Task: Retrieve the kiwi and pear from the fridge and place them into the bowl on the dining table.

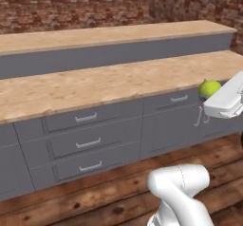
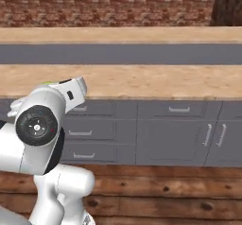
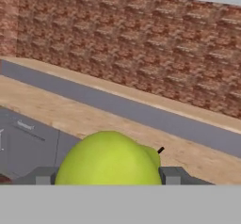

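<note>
The pear (image 3: 109, 159), a bright yellow-green round fruit with a short dark stem, sits between the two dark fingers (image 3: 172, 176) in the hand view. My gripper (image 3: 108, 177) is shut on it. From the left base view the pear (image 1: 209, 88) hangs in the air at the right edge, level with the counter's front lip, with my gripper (image 1: 207, 97) closed around it on the white hand. In the right base view a sliver of the pear (image 2: 47, 83) peeks over the arm's wrist. The kiwi, the fridge, the bowl and the dining table are out of view.
A long wall counter (image 1: 95, 85) with a wood-grain top and grey handled drawers (image 1: 86, 143) runs across ahead. Behind it rises a raised ledge (image 1: 109, 32) against a brick wall (image 2: 108, 4). Wooden floor (image 1: 95, 196) lies between the base and the drawers.
</note>
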Robot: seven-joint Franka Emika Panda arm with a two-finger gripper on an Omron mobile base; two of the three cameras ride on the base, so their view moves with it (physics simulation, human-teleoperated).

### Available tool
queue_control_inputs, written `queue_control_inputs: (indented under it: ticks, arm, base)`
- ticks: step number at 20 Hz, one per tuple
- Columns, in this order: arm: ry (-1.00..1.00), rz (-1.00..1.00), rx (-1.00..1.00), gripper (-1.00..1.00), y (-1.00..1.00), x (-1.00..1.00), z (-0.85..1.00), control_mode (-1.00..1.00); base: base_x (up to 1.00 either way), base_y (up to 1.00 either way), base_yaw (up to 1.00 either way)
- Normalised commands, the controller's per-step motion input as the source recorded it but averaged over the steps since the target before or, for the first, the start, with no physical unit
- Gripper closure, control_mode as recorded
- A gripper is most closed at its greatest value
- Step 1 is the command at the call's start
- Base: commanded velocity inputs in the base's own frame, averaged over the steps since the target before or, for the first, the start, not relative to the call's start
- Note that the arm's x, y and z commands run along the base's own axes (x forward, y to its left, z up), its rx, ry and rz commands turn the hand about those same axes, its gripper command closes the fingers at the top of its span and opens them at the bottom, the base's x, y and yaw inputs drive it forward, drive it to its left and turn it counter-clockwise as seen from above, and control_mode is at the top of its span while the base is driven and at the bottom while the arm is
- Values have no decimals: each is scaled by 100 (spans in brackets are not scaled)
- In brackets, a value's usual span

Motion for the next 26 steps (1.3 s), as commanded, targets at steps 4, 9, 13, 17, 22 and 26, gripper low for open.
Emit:
queue_control_inputs:
  ticks: [4,9,13,17,22,26]
  arm:
    - [0,0,0,100,0,0,0,100]
    - [0,0,0,100,0,0,0,100]
    - [0,0,0,100,0,0,0,100]
    - [0,0,0,100,0,0,0,100]
    - [0,0,0,100,0,0,0,100]
    - [0,0,0,100,0,0,0,100]
  base:
    - [25,58,34]
    - [29,59,33]
    - [28,57,33]
    - [29,58,33]
    - [27,55,34]
    - [21,48,36]
